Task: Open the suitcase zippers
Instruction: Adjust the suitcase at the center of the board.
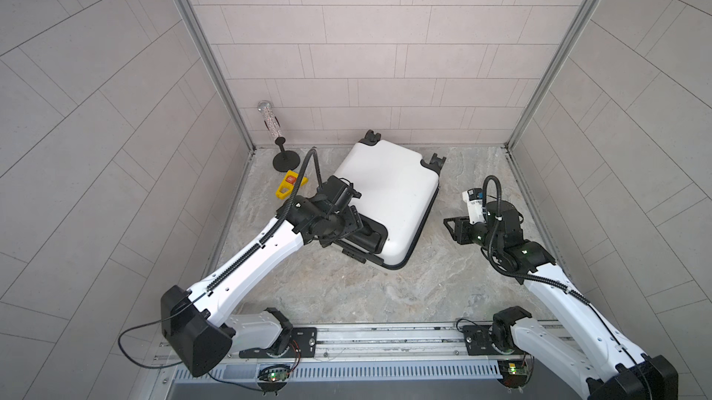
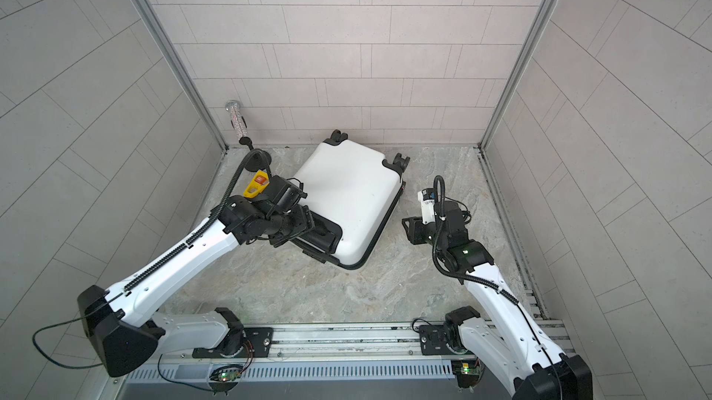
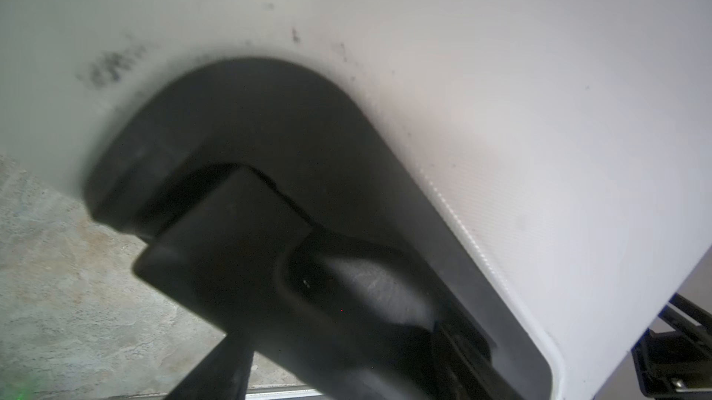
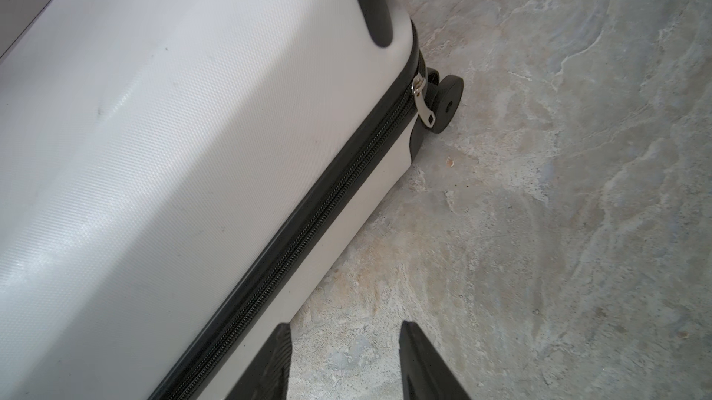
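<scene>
Left gripper (image 1: pixel 356 229) sits low over the black handle (image 1: pixel 370 242) at the near end of the suitcase (image 1: pixel 389 201). On its wrist camera I make out one dark finger (image 3: pixel 217 373) beside the handle block. The rest is too close and blurred, so I cannot tell whether the jaws grip the handle or merely straddle it. Behind that arm, toward the back left corner, I count two loose things: one stand (image 1: pixel 286 162), a glittery tube on a round black foot, and one yellow tag (image 1: pixel 289 187) lying flat just in front of it, near the suitcase but apart from it. One suitcase, white, lies flat on the floor (image 1: pixel 346 294) in the middle, turned at an angle, wheels (image 1: pixel 370 136) toward the back wall. I count two wheels in both top views, and two again on the right wrist camera. One black zipper (image 4: pixel 308 220) runs along the side seam facing the right arm. I see one silver pull (image 4: pixel 422 101) on it, hanging at the far corner just beside a wheel. Right gripper (image 4: pixel 343 365) hovers close beside that side, well apart from the pull, its two fingers (image 4: pixel 271 363) spread with only bare floor between them, holding nothing.
</scene>
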Action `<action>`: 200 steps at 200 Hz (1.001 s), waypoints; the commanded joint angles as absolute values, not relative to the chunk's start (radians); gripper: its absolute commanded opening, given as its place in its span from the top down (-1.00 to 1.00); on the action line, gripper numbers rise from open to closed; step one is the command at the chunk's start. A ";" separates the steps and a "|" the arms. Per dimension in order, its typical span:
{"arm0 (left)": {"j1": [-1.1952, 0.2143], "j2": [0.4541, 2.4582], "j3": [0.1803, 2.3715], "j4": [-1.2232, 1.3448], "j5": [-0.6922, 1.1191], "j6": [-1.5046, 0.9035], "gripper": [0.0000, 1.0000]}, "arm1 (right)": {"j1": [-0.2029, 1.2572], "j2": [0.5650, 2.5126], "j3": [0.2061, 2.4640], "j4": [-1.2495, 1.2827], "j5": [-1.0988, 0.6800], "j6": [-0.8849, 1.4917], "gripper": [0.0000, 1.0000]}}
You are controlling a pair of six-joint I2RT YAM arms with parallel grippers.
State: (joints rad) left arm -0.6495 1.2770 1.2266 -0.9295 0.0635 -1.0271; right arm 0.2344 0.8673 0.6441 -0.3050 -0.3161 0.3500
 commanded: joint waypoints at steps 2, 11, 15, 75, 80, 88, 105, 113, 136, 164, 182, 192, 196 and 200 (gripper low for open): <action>-0.616 1.299 1.205 -0.829 0.048 -1.048 -0.55 | 0.217 0.857 0.675 -0.316 -0.308 0.343 -0.05; -0.601 1.302 1.200 -0.839 0.035 -1.027 -0.53 | 0.192 0.880 0.702 -0.300 -0.322 0.344 -0.07; -0.593 1.302 1.199 -0.848 0.025 -1.015 -0.52 | 0.178 0.896 0.718 -0.294 -0.333 0.346 -0.07; -0.515 1.295 1.151 -0.862 0.027 -0.919 -0.49 | 0.103 1.380 1.178 -0.289 -0.379 0.393 -0.22; -0.514 1.296 1.149 -0.863 0.026 -0.914 -0.49 | 0.101 1.422 1.214 -0.288 -0.381 0.398 -0.24; -0.511 1.300 1.151 -0.863 0.028 -0.906 -0.49 | 0.094 1.484 1.269 -0.287 -0.393 0.405 -0.26; -0.510 1.311 1.152 -0.859 0.034 -0.898 -0.49 | 0.084 1.612 1.382 -0.301 -0.395 0.410 -0.28; -0.510 1.318 1.154 -0.861 0.044 -0.893 -0.49 | 0.080 1.662 1.433 -0.316 -0.384 0.411 -0.28; -0.509 1.344 1.160 -0.874 0.073 -0.885 -0.50 | 0.072 1.770 1.545 -0.317 -0.402 0.423 -0.29; -0.509 1.375 1.160 -0.879 0.098 -0.871 -0.49 | 0.069 1.856 1.636 -0.319 -0.462 0.431 -0.23; -0.504 1.386 1.160 -0.867 0.083 -0.869 -0.49 | 0.068 1.886 1.651 -0.333 -0.486 0.427 -0.08; -0.497 1.392 1.160 -0.857 0.073 -0.870 -0.49 | 0.068 1.891 1.642 -0.347 -0.492 0.417 0.01; -0.495 1.395 1.160 -0.854 0.072 -0.870 -0.49 | 0.066 1.892 1.634 -0.353 -0.492 0.414 0.04; -0.492 1.398 1.161 -0.851 0.072 -0.869 -0.49 | 0.066 1.889 1.625 -0.360 -0.492 0.409 0.08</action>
